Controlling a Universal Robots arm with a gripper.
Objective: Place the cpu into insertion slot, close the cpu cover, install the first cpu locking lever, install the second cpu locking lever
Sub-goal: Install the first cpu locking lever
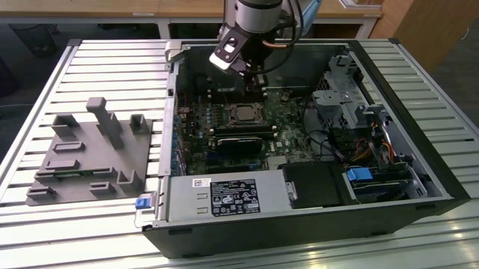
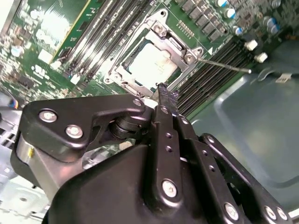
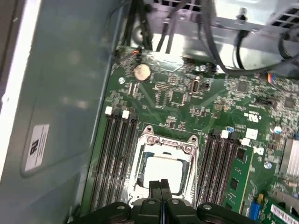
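Observation:
The cpu (image 1: 243, 114) (image 2: 152, 63) (image 3: 163, 170), a silvery square, lies in the insertion slot (image 1: 244, 106) on the green board inside the open computer case. The cpu cover (image 2: 183, 48) (image 3: 168, 140), a silvery frame, lies flat around it. One thin metal locking lever (image 2: 224, 64) sticks out sideways from a corner of the slot over the memory slots. My gripper (image 1: 259, 84) (image 2: 166, 95) (image 3: 161, 185) hangs just above the slot's edge, shut, its two black fingers pressed together with nothing between them.
Long black memory slots (image 3: 117, 154) flank the slot on both sides. A memory module stands in a slot nearer the power supply (image 1: 224, 196). The drive cage (image 1: 348, 95) and cables (image 1: 374, 148) are at the exterior view's right; a grey fixture (image 1: 90, 151) is outside the case, left.

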